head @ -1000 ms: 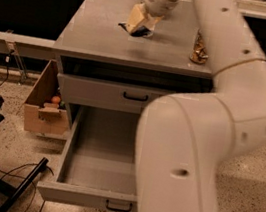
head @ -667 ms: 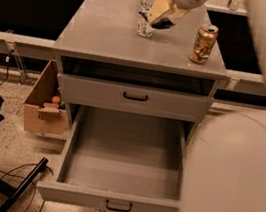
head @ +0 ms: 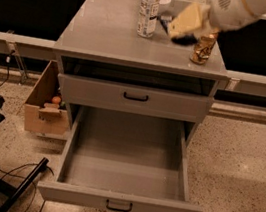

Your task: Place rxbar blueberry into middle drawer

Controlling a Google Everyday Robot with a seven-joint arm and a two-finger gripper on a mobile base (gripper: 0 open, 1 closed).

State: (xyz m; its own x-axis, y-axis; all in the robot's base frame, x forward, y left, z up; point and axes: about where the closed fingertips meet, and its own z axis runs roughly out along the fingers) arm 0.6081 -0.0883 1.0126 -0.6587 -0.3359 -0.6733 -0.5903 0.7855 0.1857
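Two handled drawers are seen in the cabinet below the gold can (head: 203, 48). The upper drawer (head: 135, 97) is closed, and the middle drawer (head: 126, 162) beneath it is pulled fully out, so that its bare floor is exposed. The can is stood upright on the counter (head: 104, 32), near the right front corner.

Just left of the can and a little higher, the pincer (head: 186, 21) is held over the counter. It is carried by the white arm (head: 241, 7), which enters from above and to the right of the can. The pincer is pressed together.

A dark-blue sliver, taken to be the rxbar blueberry (head: 164, 24), is seen at the pincer's left edge, between the can and the water bottle (head: 149, 9). It is pinched, not merely lying on the counter beneath the pincer.

The step in hand is judged to be the carrying of the lifted bar to the drawer. No opening of the drawer is needed, and the bar is already being carried towards it.

For the next move, a firm hold on the bar must be kept. The bar must then be drawn forward past the counter's front edge. From there it is to be lowered into the open drawer below the can and released. Because the can and the bottle stand close on either side, a narrow path between them is called for, or one of them may be knocked over.
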